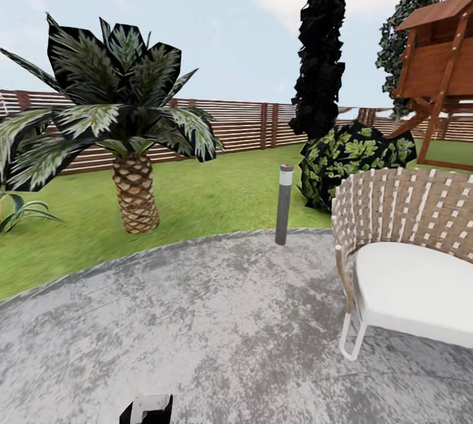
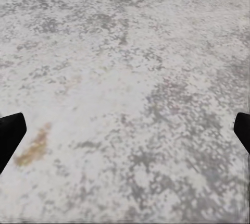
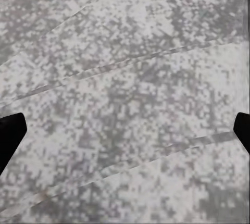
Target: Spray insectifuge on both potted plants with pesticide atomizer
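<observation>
The garden spreads ahead in the head view: a round grey paved patio (image 1: 217, 319), green lawn (image 1: 210, 194) and a brown slatted fence (image 1: 249, 123). The pesticide atomizer and the potted plants are out of view. My left gripper (image 2: 125, 135) is open over the mottled grey paving (image 2: 125, 67), its dark fingertips (image 2: 10, 138) at the picture's two sides with nothing between them. My right gripper (image 3: 125, 135) is open too, above grey paving (image 3: 125, 78) crossed by pale lines, with black fingertips (image 3: 10, 135) far apart.
A scaly-trunked palm (image 1: 135, 190) stands on the lawn at left, a potless spiky plant (image 1: 20, 210) beside it. A grey bollard lamp (image 1: 284, 204) marks the patio edge. A woven white chair (image 1: 401, 259) sits at right, behind it a dark bush (image 1: 348, 158), a cypress (image 1: 318, 49) and a wooden playhouse (image 1: 440, 62).
</observation>
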Controlling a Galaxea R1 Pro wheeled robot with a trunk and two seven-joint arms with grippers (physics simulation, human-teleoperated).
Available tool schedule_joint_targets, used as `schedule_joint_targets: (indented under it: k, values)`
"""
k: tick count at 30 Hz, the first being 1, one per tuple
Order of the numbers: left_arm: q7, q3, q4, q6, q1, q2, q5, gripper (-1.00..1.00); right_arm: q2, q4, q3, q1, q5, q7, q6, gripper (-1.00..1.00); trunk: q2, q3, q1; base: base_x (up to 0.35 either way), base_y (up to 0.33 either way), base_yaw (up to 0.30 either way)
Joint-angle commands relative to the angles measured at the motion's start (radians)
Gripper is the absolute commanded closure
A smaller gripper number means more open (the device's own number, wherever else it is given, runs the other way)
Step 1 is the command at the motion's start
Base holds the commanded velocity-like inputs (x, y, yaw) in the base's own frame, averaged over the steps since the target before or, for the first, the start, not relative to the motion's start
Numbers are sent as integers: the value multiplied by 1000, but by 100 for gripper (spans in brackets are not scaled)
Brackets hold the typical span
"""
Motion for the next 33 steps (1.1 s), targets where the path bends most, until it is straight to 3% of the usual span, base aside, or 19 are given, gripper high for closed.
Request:
schedule_joint_targets:
  k: [1, 16, 33]
  values:
    - [-1, 1, 1, -3, -1, 0, 6, -100, 0, 0, 0, 0, -1, 0, -3, -100, 0, -1, 0, -4, -321, 249]
    - [-1, 1, 1, -3, -1, 0, 6, -100, 0, 0, 0, 0, -1, 0, -3, -100, 0, -1, 0, 0, -311, 249]
    - [-1, 0, 1, -3, -1, 0, 5, -100, 0, 0, 0, 0, -1, 0, -3, -100, 0, -1, 0, 0, -23, 249]
